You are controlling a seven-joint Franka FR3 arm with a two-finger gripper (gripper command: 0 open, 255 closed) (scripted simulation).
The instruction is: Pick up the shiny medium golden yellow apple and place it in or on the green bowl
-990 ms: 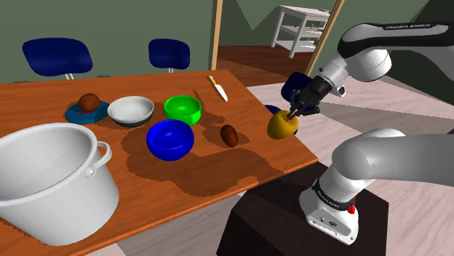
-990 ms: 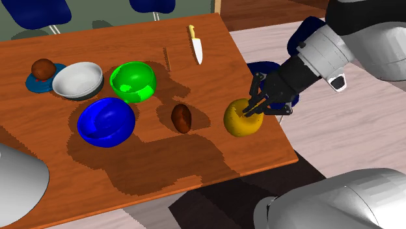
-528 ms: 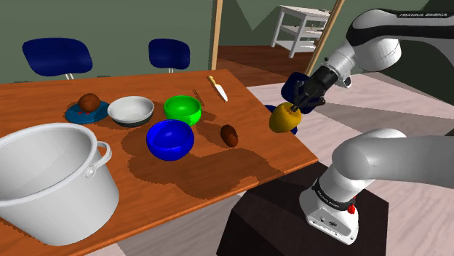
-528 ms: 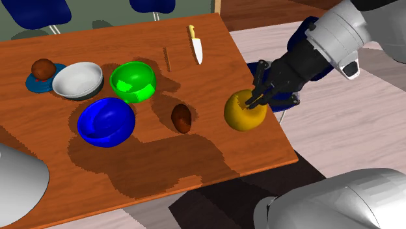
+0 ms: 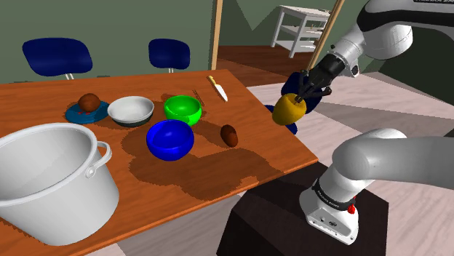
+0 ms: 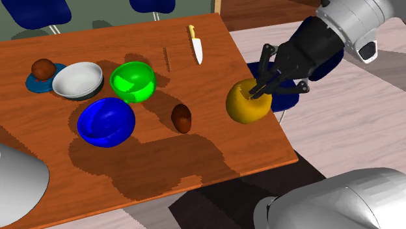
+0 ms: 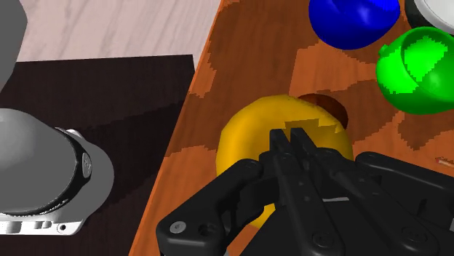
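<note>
The fingers (image 6: 263, 85) clasp the apple (image 6: 246, 108) by its top; it hangs just beneath them above the tabletop (image 6: 162, 162) edge, with the green bowl (image 6: 133, 81) well apart beyond their tips.

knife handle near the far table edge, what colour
Yellow; the knife has a white blade. Best seen in the second exterior view.

There is a line of small white lettering (image 5: 433, 2) on the dark upper link of the white arm (image 5: 385, 33), at the top edge of the shoulder view. It seems to read "FRANKA EMIKA", though the edge cuts into it. Nothing on the table carries readable text.
</note>
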